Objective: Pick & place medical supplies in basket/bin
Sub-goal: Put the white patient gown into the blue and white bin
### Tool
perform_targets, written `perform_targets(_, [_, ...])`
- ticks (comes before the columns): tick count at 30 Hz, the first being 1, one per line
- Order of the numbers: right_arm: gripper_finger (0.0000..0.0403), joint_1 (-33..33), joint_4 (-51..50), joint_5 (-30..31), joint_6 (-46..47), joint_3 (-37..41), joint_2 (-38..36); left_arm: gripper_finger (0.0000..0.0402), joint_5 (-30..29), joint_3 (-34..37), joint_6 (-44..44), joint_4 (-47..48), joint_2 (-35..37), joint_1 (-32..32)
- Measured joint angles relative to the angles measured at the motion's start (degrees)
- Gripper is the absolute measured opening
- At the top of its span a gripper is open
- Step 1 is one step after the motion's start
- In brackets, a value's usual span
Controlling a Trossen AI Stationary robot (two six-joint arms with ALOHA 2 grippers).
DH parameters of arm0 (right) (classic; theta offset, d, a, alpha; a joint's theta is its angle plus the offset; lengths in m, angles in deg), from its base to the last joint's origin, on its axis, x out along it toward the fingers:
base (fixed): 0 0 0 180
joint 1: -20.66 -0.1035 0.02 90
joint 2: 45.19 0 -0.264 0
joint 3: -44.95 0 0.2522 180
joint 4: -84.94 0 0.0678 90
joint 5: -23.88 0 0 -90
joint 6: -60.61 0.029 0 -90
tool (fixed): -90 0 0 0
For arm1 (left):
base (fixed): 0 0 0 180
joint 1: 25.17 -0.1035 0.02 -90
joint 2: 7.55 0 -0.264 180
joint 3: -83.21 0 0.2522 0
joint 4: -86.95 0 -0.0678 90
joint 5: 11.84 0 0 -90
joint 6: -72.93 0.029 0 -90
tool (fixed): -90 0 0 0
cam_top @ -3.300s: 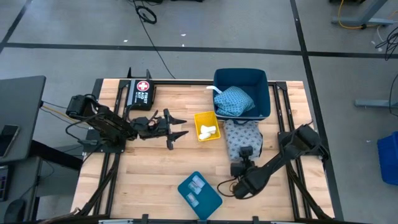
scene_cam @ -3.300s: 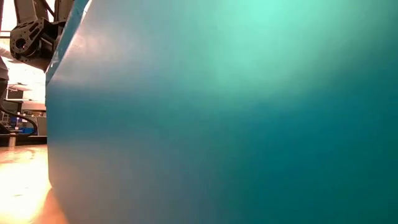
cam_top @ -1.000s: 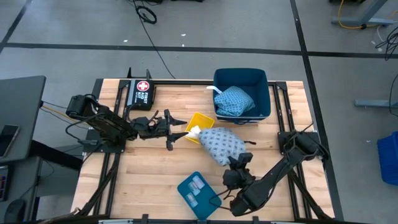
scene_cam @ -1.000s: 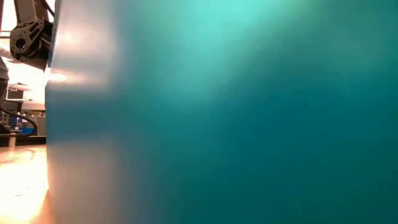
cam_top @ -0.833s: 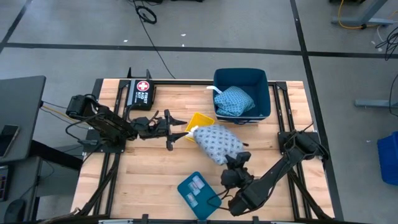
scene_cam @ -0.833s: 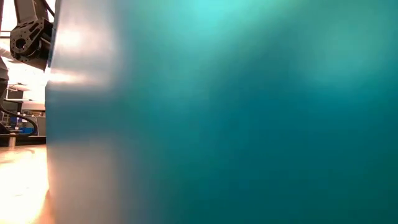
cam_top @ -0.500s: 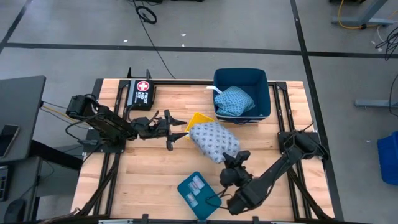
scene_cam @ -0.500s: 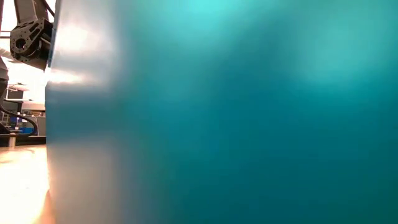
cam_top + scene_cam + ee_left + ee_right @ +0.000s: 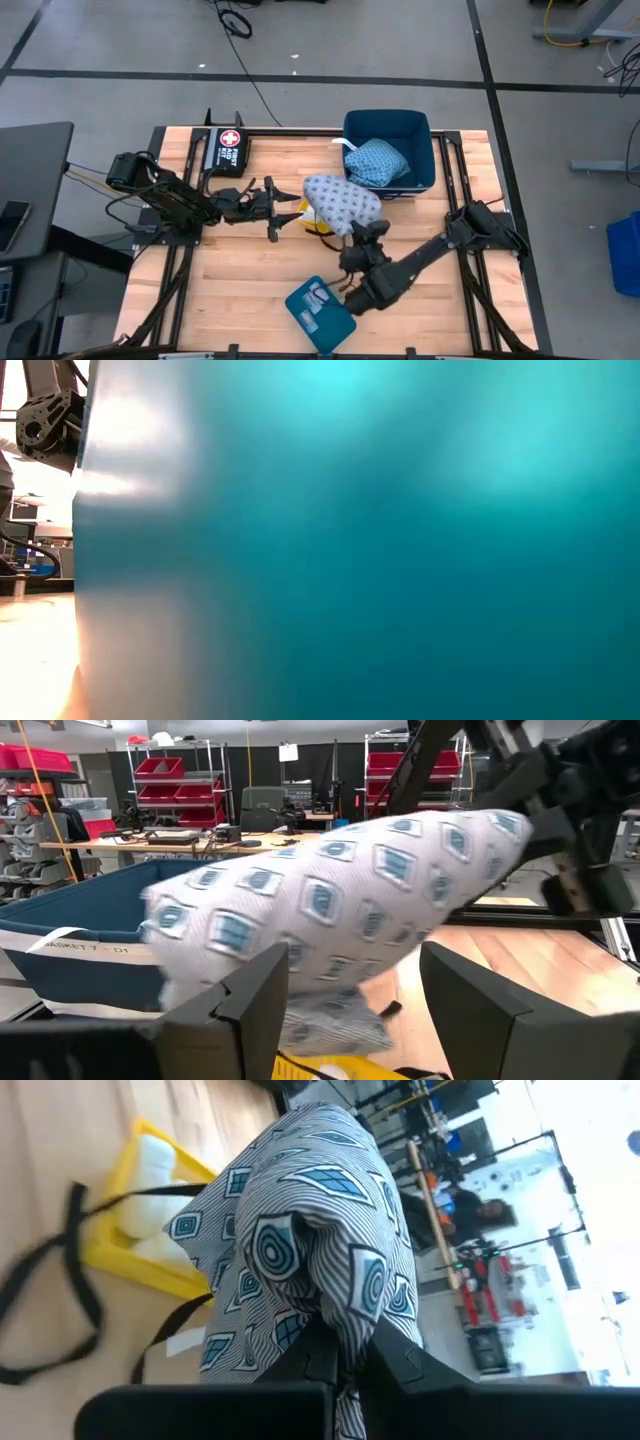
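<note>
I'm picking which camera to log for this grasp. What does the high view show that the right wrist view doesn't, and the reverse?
Only the high view shows the dark blue bin holding the blue pad, the black case, the teal tray and the left gripper, open. Only the right wrist view shows the right gripper shut on the fabric up close. Both show the grey-blue pad over the yellow tray.

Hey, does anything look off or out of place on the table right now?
Yes. The low view is almost wholly blocked by a teal surface close to the lens. Otherwise, the right gripper holds the grey-blue pad above the yellow tray, not yet in the blue bin.
</note>
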State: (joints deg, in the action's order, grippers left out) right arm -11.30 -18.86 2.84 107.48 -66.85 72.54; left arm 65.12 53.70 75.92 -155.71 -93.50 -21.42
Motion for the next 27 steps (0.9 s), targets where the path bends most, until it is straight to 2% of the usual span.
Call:
perform_targets(12, [0.0015,9.08,0.03,6.5,-13.13,0.0,-0.07,0.0213,0.0,-0.01,0.0,0.22,0.0,0.0])
perform_targets(27, [0.0015,18.85,0.04,11.02,-19.11,0.0,-0.73,0.0213,0.0,-0.01,0.0,0.44,0.0,0.0])
